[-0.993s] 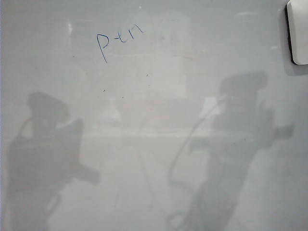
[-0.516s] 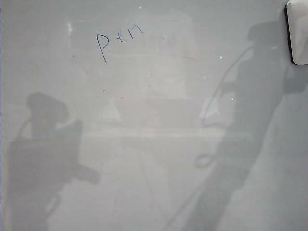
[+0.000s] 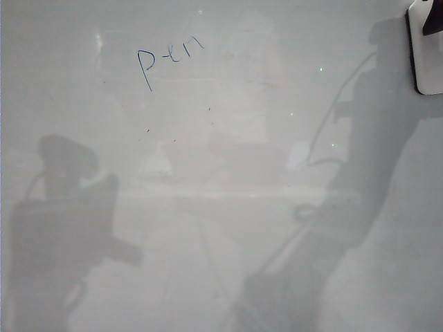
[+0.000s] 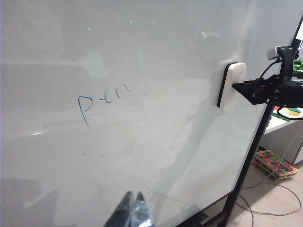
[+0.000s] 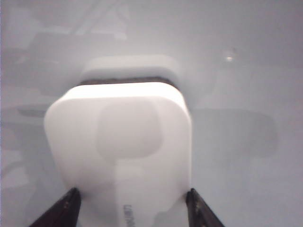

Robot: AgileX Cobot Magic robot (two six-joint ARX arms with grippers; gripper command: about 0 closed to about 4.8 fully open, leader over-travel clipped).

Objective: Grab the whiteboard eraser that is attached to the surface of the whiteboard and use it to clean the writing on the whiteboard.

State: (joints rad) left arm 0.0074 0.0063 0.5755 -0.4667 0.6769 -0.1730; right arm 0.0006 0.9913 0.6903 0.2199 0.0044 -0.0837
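Note:
The whiteboard point(image 3: 221, 207) fills the exterior view, with the blue writing point(image 3: 169, 59) at its upper left. The white whiteboard eraser point(image 3: 429, 69) sticks to the board at the upper right edge. My right gripper point(image 3: 430, 24) shows as a dark tip over the eraser's top. In the right wrist view the eraser point(image 5: 123, 137) lies close between the fingers of my right gripper point(image 5: 132, 208), which stands open with one finger at each side. From the left wrist view I see the writing point(image 4: 104, 97), the eraser point(image 4: 232, 82), and my left gripper point(image 4: 133, 208) shut and away from the board.
Grey shadows of both arms point(image 3: 62, 228) fall on the board. Past the board's edge stand its black frame point(image 4: 251, 156), a colourful box point(image 4: 274, 163) and cables on the floor, and a low white table point(image 4: 284, 127).
The right arm's shadow has slid up and right to the eraser, and the right gripper's dark tip has come into the exterior view over it. The left arm's shadow has stayed put.

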